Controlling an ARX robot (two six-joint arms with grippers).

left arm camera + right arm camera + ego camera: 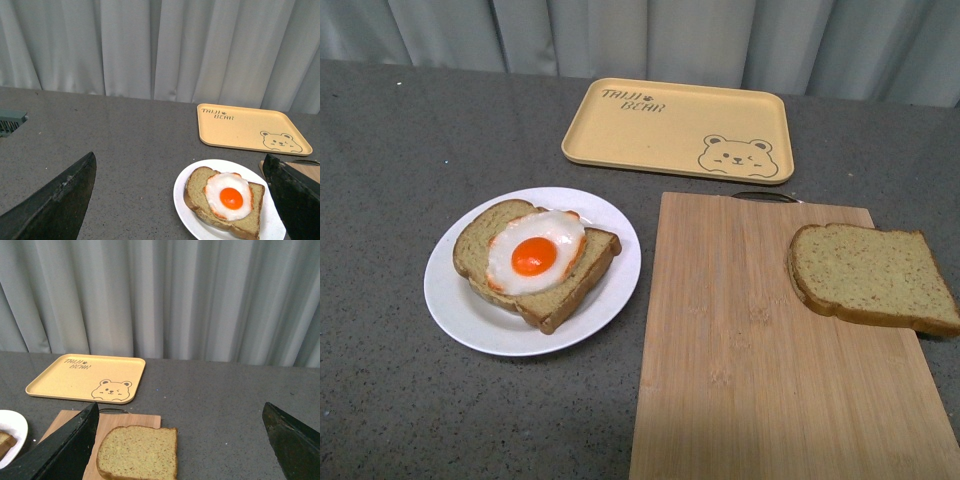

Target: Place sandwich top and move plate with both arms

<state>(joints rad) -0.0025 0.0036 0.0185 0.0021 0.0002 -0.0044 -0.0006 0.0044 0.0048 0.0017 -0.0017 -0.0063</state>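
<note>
As I judge it, 0 of the 2 steps are done. Nearest, the pale wooden cutting board (pixel 740 350) reaches the table's (pixel 400 400) near edge, right of middle. The plain speckled tan bread slice, the sandwich top (pixel 870 275), lies flat on its far right part, overhanging the board's right side. Just left of the board, the round white plate (pixel 460 320) carries another bread slice (pixel 478 248) under a fried egg (pixel 535 255), uncovered. Toward the far edge lies the rectangular yellow bear-print tray (pixel 660 125). The left gripper (pixel 178 159) and right gripper (pixel 180 405) stand wide, holding nothing. Topping the egg and moving the plate remain.
</note>
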